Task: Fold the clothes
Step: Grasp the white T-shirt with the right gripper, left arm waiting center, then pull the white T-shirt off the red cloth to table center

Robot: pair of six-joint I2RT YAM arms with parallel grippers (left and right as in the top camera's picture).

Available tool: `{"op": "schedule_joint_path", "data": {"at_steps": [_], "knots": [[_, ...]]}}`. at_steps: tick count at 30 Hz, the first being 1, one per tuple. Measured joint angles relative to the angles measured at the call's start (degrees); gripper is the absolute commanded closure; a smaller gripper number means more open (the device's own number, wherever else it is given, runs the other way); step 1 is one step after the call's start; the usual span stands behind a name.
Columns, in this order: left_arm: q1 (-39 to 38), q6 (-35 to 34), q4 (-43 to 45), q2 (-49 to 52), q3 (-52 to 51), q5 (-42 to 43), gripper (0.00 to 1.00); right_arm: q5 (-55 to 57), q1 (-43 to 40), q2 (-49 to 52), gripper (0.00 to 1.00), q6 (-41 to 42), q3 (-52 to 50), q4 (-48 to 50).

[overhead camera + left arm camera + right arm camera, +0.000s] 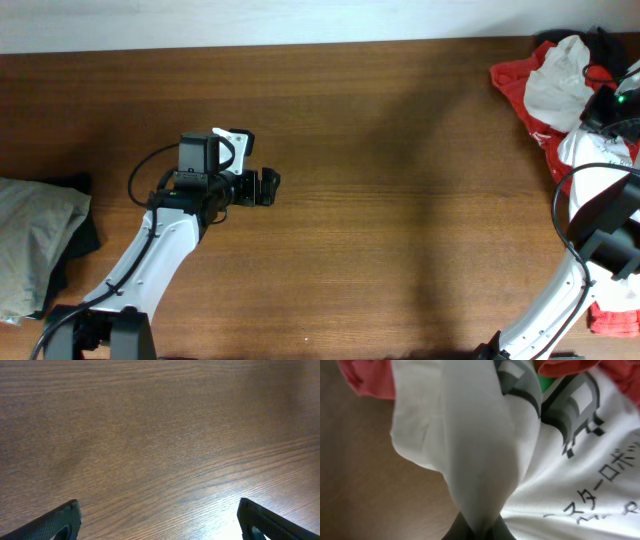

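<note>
Far right, right fingers (505,534) pinching T-shirt (470,435) (bunched)

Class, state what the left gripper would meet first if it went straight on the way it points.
The left gripper points across bare table; the way looks free. If tilted down, it would meet the wood first; depth is unclear.

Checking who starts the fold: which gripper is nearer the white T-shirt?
Right. The right gripper pinches a fold of the white T-shirt; the left gripper is open over the table, well away.
</note>
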Motion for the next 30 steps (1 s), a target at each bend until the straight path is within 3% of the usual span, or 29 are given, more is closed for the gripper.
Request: {"op": "schedule_joint_path", "data": {"at_steps": [7,11,23,30], "knots": [[0.0,0.0,0.6,0.0,0.0,0.0,0.01,-1.5,0.6,-0.1,0.96,0.0,11.6,-6.7],[0.0,0.0,2.0,0.0,0.0,0.0,0.01,-2.7,4.9,-0.2,0.96,-0.2,16.2,-9.4],[0.0,0.0,7.0,0.0,0.0,-0.3,0.01,-3.7,32.9,-0.2,0.96,-0.8,17.3,-14.2],[0.0,0.0,9.5,0.0,0.1,-8.5,0.01,-3.8,50.7,-0.2,0.96,-1.6,17.3,-17.6]]}}
